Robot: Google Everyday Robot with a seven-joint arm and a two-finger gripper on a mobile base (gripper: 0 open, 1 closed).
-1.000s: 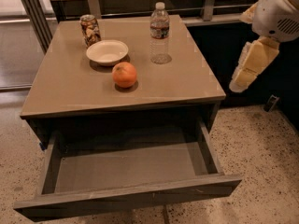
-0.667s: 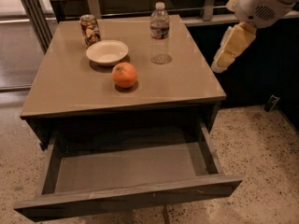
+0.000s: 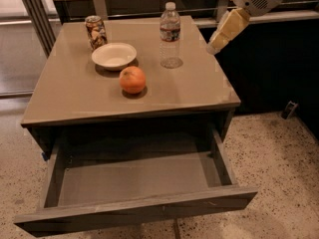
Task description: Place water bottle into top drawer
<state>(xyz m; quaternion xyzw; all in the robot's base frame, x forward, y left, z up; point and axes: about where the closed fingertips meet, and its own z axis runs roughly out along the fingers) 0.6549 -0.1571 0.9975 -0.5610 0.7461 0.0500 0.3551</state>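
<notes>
The water bottle (image 3: 170,35) stands upright on the tan table top, toward the back right of centre, clear with a white cap and dark label band. The top drawer (image 3: 134,205) is pulled wide open below the table's front edge, with a bare grey bottom. My gripper (image 3: 219,40) hangs from the white arm at the upper right, its yellowish fingers pointing down-left over the table's right edge, about a hand's width to the right of the bottle and apart from it.
A patterned drink can (image 3: 95,32) stands at the back left. A white bowl (image 3: 114,56) sits in front of it, and an orange (image 3: 132,79) nearer the middle. Speckled floor lies around the table (image 3: 60,98); a dark wall and rail run behind.
My gripper and arm have moved left and toward the back, from beside the table's right edge to over that edge, closer to the water bottle. The objects on the table have not moved.
</notes>
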